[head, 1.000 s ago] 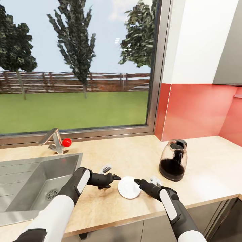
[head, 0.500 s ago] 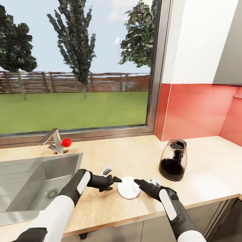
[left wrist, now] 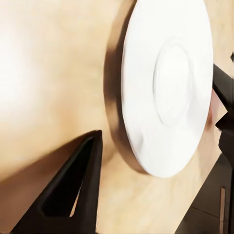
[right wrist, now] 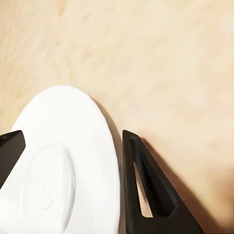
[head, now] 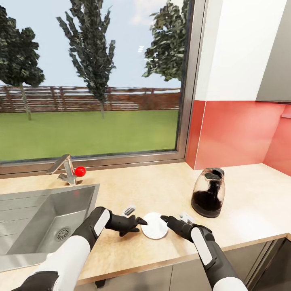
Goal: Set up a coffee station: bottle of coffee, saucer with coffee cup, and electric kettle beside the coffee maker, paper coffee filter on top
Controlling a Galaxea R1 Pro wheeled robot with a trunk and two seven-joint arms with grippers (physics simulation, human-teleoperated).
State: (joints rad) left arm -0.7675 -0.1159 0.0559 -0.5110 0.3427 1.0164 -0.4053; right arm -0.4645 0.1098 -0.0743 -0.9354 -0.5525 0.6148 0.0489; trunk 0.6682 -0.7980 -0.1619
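A: From the head view, where does the round white ceramic saucer [head: 154, 225] lie?

B: Flat on the pale beige stone worktop [head: 161, 190], near its front edge. The glass electric kettle with the dark base [head: 208, 193] stands well apart from the saucer, toward the red wall. The steel sink [head: 36, 220] is on the saucer's other side.

A: And the tools?

B: The left tool [head: 139, 221] sits just beside one rim, the right tool [head: 165, 218] at the opposite rim.

A: The left wrist view?

B: One black finger [left wrist: 73, 190] lies beside the saucer [left wrist: 165, 83]; the right tool's dark tip is at the far rim. I cannot tell how far the left tool's fingers are spread.

A: The right wrist view?

B: Its two fingers are spread, one [right wrist: 146, 190] off the rim on the worktop, the other over the saucer [right wrist: 63, 170].
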